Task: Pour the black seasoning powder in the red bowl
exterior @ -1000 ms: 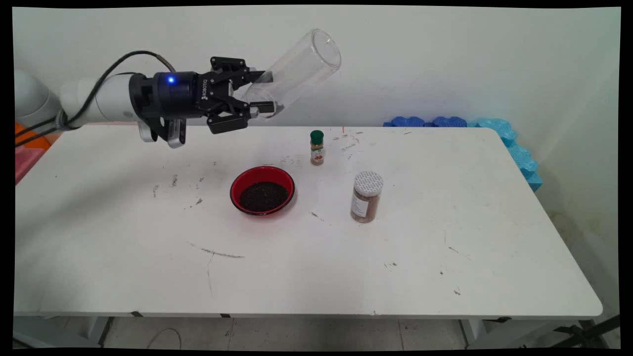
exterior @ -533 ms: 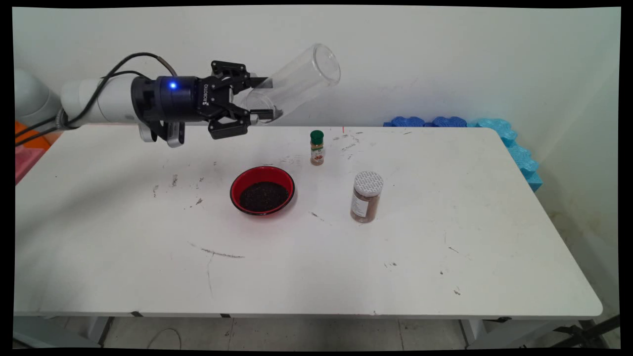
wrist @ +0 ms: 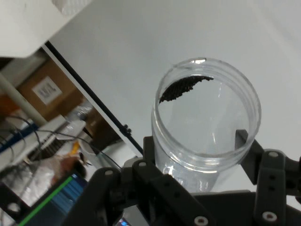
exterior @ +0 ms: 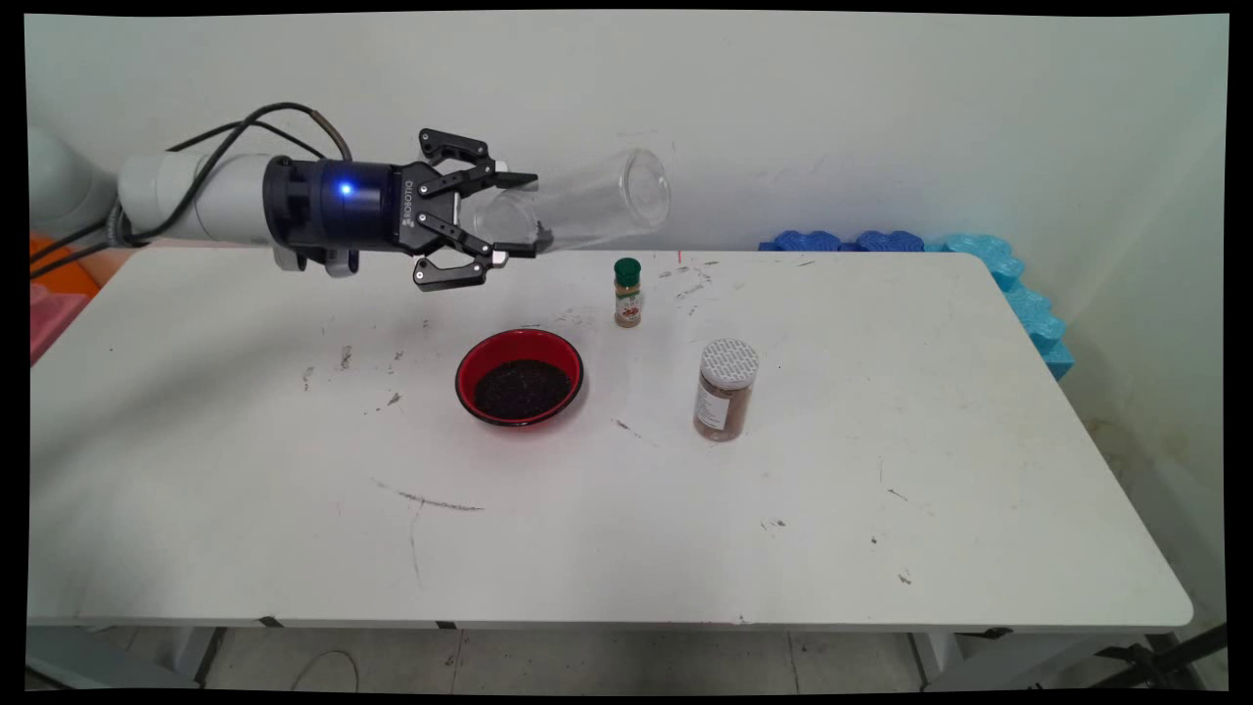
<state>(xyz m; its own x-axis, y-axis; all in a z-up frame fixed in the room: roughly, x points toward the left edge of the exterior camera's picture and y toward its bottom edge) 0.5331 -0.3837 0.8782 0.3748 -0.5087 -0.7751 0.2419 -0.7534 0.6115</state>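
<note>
Gripping a clear jar (exterior: 607, 201) in the black gripper (exterior: 521, 215), up in the air over the back of the white table (exterior: 881, 441), with the two fingers squeezing the jar near its closed end. Holding it lying almost flat, open mouth pointing to the right and just a little up. Probably calling for a firm, steady squeeze and slow, gentle turning, keeping the smooth round side from sliding out. Probably also worth watching the open mouth while tipping, keeping any loose bits from falling on the bare table. Looking into the jar from the hand view: almost empty, only a small clump of dark grains (wrist: 183, 87) sticking to the inside wall. Lower down and a bit nearer, sitting on the table, a red bowl (exterior: 519, 377) holding a heap of the same kind of dark grains (exterior: 521, 389). To the right of the bowl and farther back, standing upright, a small bottle with a green cap (exterior: 626, 292), holding something reddish brown. Farther right and nearer, standing upright and well apart from the bowl, a bigger jar with a white lid (exterior: 725, 390), nearly full of brown powder.
</note>
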